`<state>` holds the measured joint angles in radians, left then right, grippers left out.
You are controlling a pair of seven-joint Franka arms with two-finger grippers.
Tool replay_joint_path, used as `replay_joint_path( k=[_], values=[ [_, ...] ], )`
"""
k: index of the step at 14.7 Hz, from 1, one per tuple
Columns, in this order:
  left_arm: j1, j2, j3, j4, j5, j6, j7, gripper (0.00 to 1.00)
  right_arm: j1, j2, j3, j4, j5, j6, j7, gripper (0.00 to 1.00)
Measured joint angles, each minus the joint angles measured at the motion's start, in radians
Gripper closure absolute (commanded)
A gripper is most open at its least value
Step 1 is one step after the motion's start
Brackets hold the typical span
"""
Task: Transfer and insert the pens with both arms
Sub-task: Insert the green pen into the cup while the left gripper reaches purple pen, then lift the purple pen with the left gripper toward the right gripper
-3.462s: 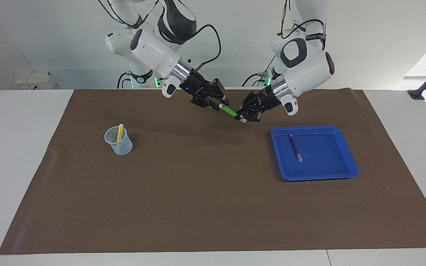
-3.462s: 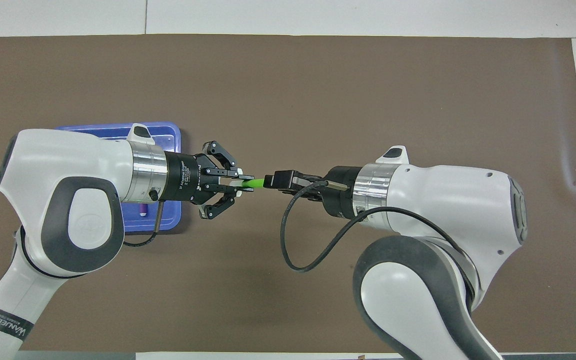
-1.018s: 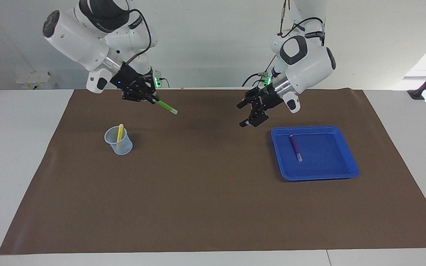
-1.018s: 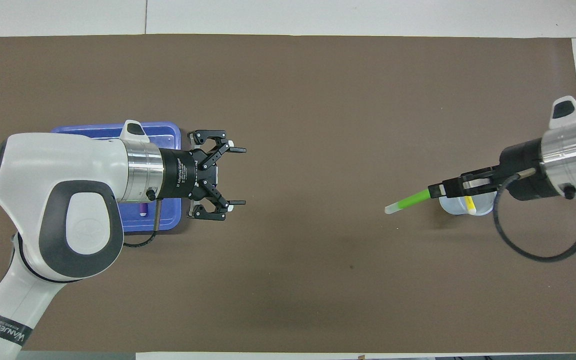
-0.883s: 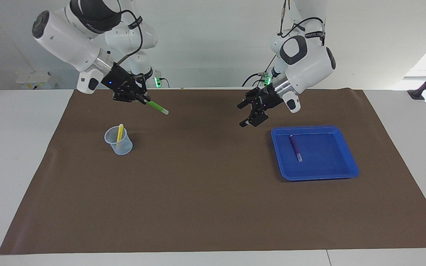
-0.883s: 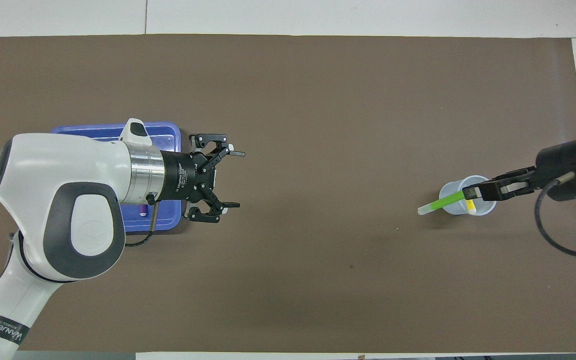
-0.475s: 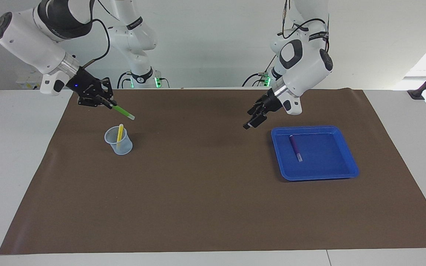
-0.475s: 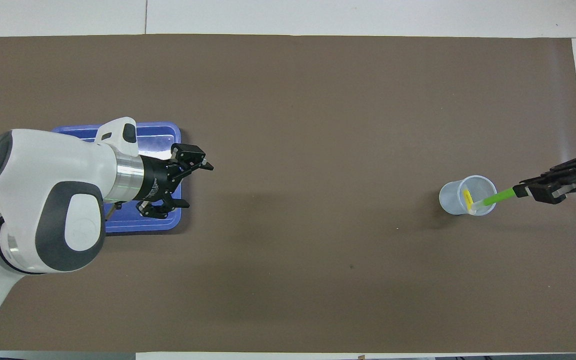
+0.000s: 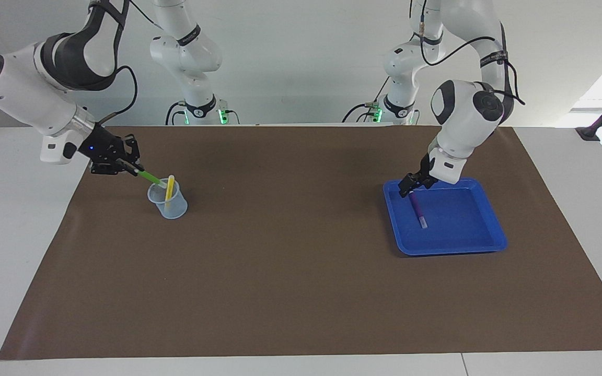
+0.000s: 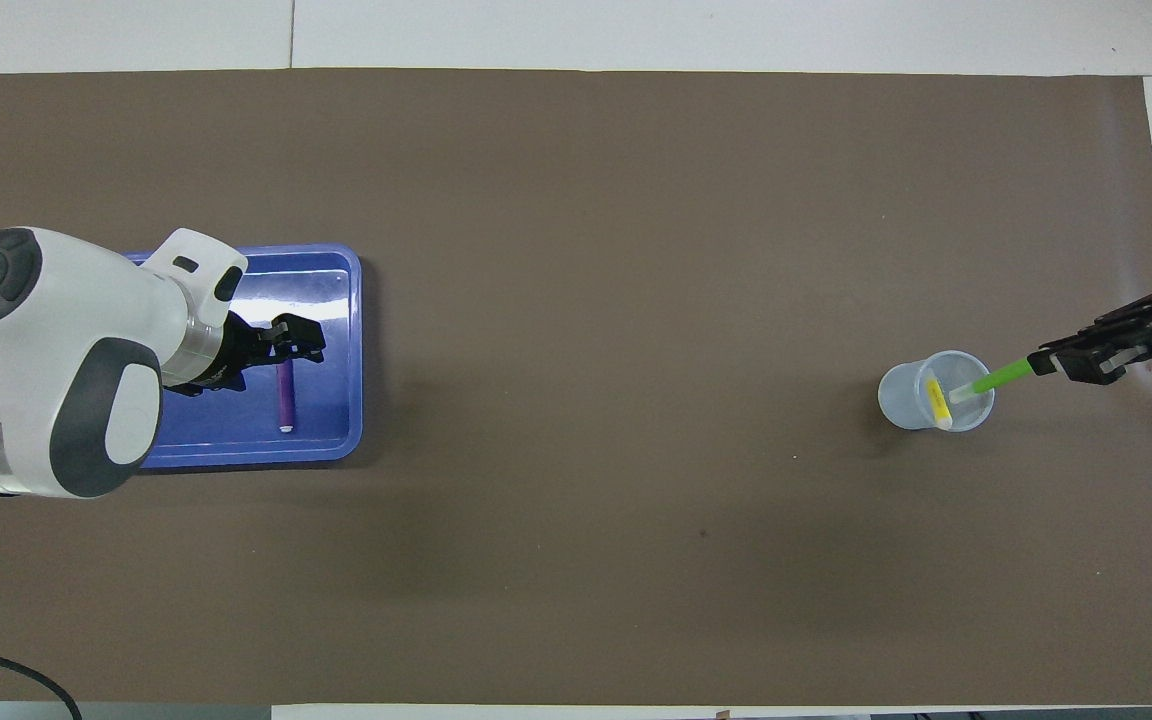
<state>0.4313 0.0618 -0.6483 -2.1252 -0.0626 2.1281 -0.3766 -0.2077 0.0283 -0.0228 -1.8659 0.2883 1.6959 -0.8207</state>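
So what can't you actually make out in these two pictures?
- Overhead view: the right gripper holding the green pen shows, but its arm is cut off by the picture's edge.
- Both views: whether the green pen's tip is already inside the cup or just above its rim; too small to tell.
- Overhead view: the left arm hides part of the tray.
- Both views: whether the left gripper touches the purple pen.

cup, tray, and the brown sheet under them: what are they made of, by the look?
Cup: likely thin clear plastic, faintly bluish; the yellow pen shows through its wall.
Tray: probably moulded plastic, glossy blue; rounded corners, raised rim, soft highlights.
Brown sheet: matte, no glare, lies flat with a faint ripple at one end; paper or thin mat, cannot tell which.
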Motion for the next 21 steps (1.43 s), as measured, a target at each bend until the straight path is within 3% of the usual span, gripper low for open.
replay_joint_path(
  k=[5,8,11,13,14,17,18,21],
  values=[
    [0.0,0.145,-0.001,0.005,0.221,0.066,0.085,0.0,-0.006,0.008,0.001,-0.029,0.0,0.012,-0.031,1.0],
    [0.0,0.208,0.0,0.007,0.255,0.111,0.091,0.01,-0.013,0.008,0.001,-0.05,0.0,0.012,-0.043,1.0],
    [0.007,0.229,0.0,0.013,0.258,0.118,0.096,0.12,-0.013,0.006,0.001,-0.06,0.0,0.014,-0.05,0.98],
    [0.008,0.23,0.0,0.016,0.259,0.118,0.098,0.31,-0.013,0.005,0.001,-0.069,0.0,0.016,-0.051,0.43],
    [0.009,0.23,0.001,0.017,0.259,0.118,0.098,0.43,-0.013,0.004,0.001,-0.071,0.0,0.017,-0.051,0.01],
    [0.019,0.227,0.001,0.027,0.259,0.116,0.1,0.89,-0.013,0.002,0.001,-0.067,0.0,0.017,-0.051,0.0],
    [0.023,0.227,0.001,0.029,0.259,0.116,0.101,0.97,-0.013,0.002,0.001,-0.058,0.0,0.012,-0.051,0.0],
    [0.026,0.227,0.0,0.03,0.259,0.115,0.103,1.0,-0.012,0.001,0.004,-0.014,0.052,-0.038,-0.051,0.0]
  ],
)
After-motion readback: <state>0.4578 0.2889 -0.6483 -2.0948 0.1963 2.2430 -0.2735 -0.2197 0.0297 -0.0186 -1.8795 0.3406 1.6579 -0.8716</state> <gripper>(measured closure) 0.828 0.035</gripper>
